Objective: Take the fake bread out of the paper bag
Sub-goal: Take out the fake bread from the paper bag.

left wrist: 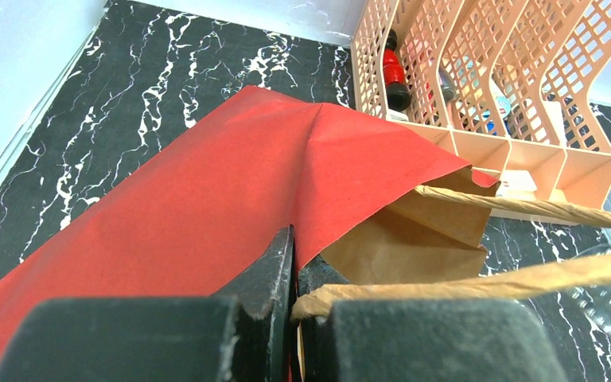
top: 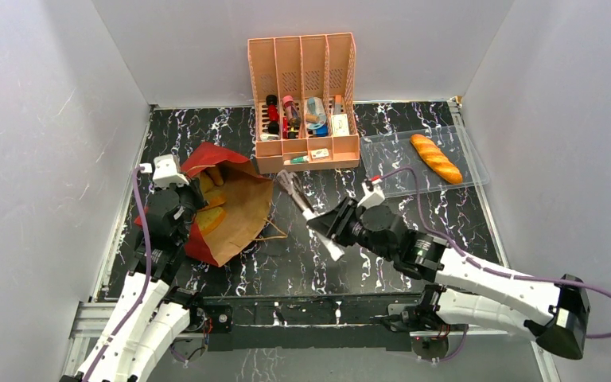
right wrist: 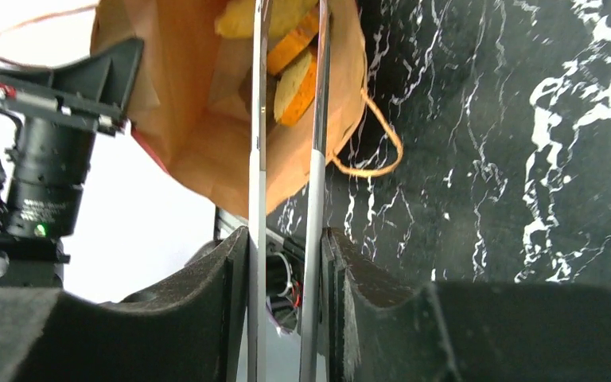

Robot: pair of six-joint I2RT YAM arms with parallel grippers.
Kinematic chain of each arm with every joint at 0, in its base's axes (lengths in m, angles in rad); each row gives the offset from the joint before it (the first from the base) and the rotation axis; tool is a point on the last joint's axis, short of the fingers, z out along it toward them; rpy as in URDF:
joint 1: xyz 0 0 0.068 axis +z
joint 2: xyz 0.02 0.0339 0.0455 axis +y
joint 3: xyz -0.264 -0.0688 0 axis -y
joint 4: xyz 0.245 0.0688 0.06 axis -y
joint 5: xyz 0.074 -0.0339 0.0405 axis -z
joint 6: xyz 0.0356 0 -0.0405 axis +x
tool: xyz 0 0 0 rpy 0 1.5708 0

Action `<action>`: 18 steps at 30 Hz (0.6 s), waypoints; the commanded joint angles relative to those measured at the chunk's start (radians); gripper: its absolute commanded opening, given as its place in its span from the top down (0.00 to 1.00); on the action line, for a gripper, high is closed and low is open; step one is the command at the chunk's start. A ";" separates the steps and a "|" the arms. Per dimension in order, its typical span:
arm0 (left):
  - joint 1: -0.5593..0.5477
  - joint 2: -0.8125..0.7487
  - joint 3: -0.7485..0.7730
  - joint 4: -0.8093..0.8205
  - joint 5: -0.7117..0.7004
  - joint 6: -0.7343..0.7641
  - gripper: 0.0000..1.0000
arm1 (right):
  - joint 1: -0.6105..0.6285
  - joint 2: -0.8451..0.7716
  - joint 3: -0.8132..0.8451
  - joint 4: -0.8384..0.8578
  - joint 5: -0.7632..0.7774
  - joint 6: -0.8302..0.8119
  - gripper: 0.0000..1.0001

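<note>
The right gripper (right wrist: 285,263) is partly closed, its two dark pads clamped on the handles of a pair of metal tongs (right wrist: 258,119). The two thin blades stand a narrow gap apart and run straight ahead towards the mouth of the paper bag (right wrist: 207,119). From above, the tong tips sit just beside the bag's right rim, in front of the pink organizer (top: 306,56); whether they touch the paper cannot be told. The left gripper (left wrist: 294,267) is fully shut on the bag's edge, with red paper and a twisted paper handle (left wrist: 477,282) coming out from between its jaws. The bag lies slumped on the left of the black marbled table (top: 445,223), red outside and brown inside, its mouth gaping up and to the right, with one loop handle trailing on the table. Inside the mouth lie orange-edged bread slices (right wrist: 294,83), seen on edge. A golden baguette (top: 436,157) rests in the clear tray (top: 390,179) at far right, its long axis slanting from far left to near right. The labels on the small bottles and boxes in the organizer are too small to read.
</note>
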State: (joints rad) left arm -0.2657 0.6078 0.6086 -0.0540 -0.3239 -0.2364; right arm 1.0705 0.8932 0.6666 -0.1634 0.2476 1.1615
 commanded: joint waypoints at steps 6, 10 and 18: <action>-0.001 -0.015 0.005 0.029 0.026 0.020 1.00 | 0.259 0.120 0.067 0.179 0.170 0.041 0.68; 0.000 -0.033 0.001 0.028 0.029 0.021 1.00 | 0.286 0.202 0.085 0.247 0.149 0.074 0.68; -0.001 -0.082 -0.021 0.015 0.035 -0.015 1.00 | 0.293 0.379 0.138 0.387 0.093 0.163 0.66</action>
State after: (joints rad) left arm -0.2657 0.5680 0.6014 -0.0625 -0.3034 -0.2238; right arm 1.3551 1.2191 0.7224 0.0324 0.3445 1.2558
